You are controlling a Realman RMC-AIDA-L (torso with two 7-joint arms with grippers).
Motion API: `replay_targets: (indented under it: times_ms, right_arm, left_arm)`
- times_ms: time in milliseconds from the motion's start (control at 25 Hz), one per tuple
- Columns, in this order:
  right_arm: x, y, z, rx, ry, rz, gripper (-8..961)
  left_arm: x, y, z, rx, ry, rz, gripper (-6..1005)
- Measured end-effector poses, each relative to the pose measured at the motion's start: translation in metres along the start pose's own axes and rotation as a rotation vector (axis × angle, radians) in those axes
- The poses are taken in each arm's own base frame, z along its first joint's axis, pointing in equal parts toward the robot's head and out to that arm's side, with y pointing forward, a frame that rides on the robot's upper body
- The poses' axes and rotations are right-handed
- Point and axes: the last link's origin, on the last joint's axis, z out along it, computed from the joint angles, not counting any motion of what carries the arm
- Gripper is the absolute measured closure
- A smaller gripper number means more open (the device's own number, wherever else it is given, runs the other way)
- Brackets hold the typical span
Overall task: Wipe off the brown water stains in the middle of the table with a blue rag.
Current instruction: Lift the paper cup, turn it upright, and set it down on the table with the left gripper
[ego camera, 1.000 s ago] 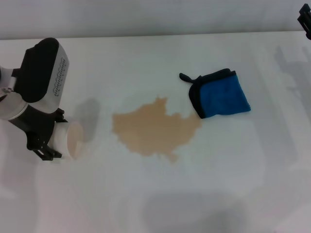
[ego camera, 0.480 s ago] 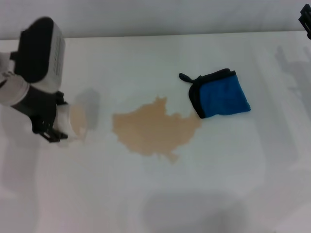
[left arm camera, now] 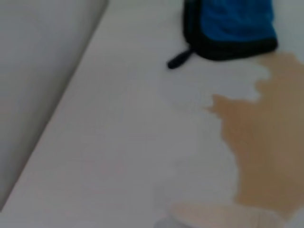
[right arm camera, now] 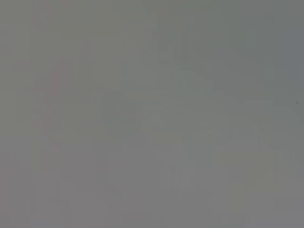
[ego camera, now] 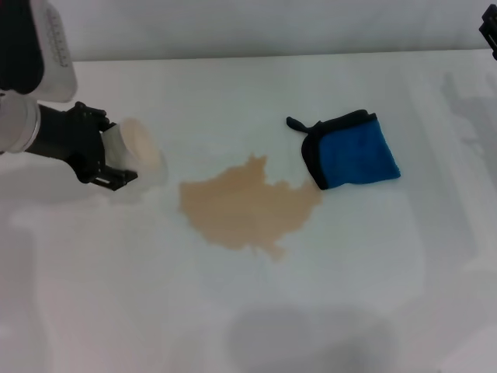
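The brown water stains (ego camera: 245, 206) form a tan puddle in the middle of the white table (ego camera: 326, 311). The blue rag (ego camera: 353, 150), black-edged with a loop tab, lies flat just right of and behind the puddle, its near corner touching the puddle's edge. My left gripper (ego camera: 109, 159) is at the left, shut on a white paper cup (ego camera: 138, 151) held on its side, mouth toward the puddle. The left wrist view shows the rag (left arm camera: 232, 23), the stains (left arm camera: 261, 142) and the cup's rim (left arm camera: 223, 216). My right gripper (ego camera: 489, 35) is parked at the far right edge.
The table's back edge (ego camera: 233, 56) meets a grey wall. The right wrist view shows only plain grey.
My left arm has carried the paper cup away from me and a little right, turning it so its mouth faces the puddle. The rag, puddle and right arm have not moved.
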Motion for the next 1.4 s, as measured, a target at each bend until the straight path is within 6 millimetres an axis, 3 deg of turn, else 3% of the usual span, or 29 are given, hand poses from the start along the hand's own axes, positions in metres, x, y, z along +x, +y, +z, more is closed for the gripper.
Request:
replay_targets:
  times_ms: [400, 840, 1160, 1400]
  right_arm:
    - [-0.002, 0.001, 0.003, -0.005, -0.005, -0.006, 95]
    - [-0.005, 0.001, 0.005, -0.007, -0.013, -0.009, 95]
    - [-0.007, -0.002, 0.005, 0.006, -0.021, -0.001, 96]
    - [-0.009, -0.001, 0.008, 0.008, -0.029, 0.003, 96]
  left_arm:
    - [-0.020, 0.011, 0.003, 0.153, 0.269, -0.243, 198]
    - [-0.051, 0.038, 0.021, 0.350, 0.561, -0.429, 197]
    - [-0.076, 0.050, 0.028, 0.563, 0.621, -0.557, 197]
    - [-0.077, 0.056, 0.039, 0.591, 0.611, -0.615, 196]
